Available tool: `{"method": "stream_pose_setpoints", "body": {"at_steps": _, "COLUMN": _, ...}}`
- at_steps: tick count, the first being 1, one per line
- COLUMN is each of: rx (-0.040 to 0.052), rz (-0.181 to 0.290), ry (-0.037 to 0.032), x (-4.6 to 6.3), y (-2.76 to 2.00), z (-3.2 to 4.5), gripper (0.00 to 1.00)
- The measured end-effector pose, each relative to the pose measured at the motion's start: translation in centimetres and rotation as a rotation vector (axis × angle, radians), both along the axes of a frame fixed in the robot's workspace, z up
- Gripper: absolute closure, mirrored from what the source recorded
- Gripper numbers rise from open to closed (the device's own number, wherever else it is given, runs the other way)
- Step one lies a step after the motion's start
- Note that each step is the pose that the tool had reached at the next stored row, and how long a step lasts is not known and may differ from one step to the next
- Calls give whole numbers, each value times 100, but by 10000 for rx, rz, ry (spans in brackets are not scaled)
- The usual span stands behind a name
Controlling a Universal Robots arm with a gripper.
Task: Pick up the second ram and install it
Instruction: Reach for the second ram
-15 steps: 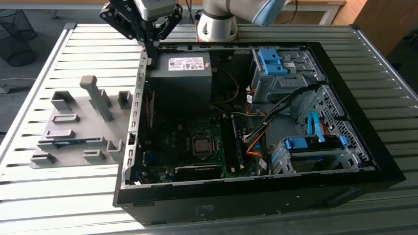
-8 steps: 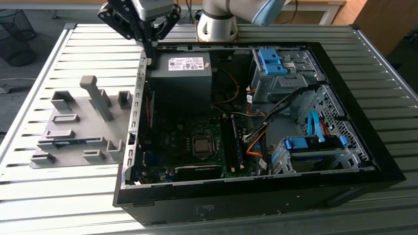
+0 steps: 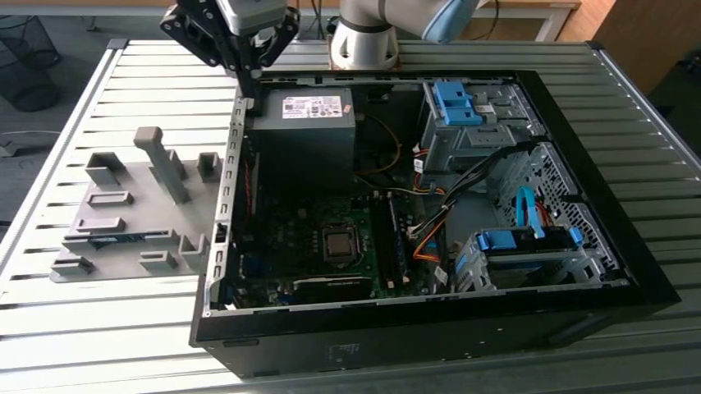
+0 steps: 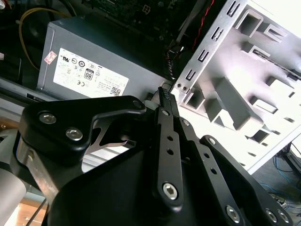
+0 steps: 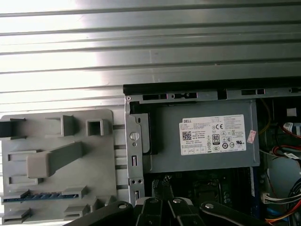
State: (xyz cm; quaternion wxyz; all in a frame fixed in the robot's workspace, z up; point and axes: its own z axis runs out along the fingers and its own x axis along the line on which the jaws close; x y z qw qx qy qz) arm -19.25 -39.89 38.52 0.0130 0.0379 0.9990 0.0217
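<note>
The arm's gripper (image 3: 249, 82), fingers pressed together and empty, hovers over the open computer case (image 3: 438, 341) beside the power supply (image 3: 312, 123). The second ram (image 3: 110, 239) lies slotted in the grey holder (image 3: 115, 264) on the counter (image 3: 98, 328), seemingly staged for pickup.

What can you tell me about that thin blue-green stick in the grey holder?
It is a thin, flat, bluish-green circuit-board stick, long and narrow. It sits in a slot of the grey plastic holder tray, apparently on its long edge. The tray lies on the slatted metal table, to the exterior view's left of the open black computer case. The black gripper hangs apart from it.
</note>
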Motion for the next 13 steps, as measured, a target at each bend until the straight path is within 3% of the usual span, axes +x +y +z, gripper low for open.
{"method": "stream_pose_setpoints", "body": {"at_steps": 13, "rx": 0, "rz": 0, "ry": 0, "x": -54, "y": 0, "z": -3, "gripper": 89}}
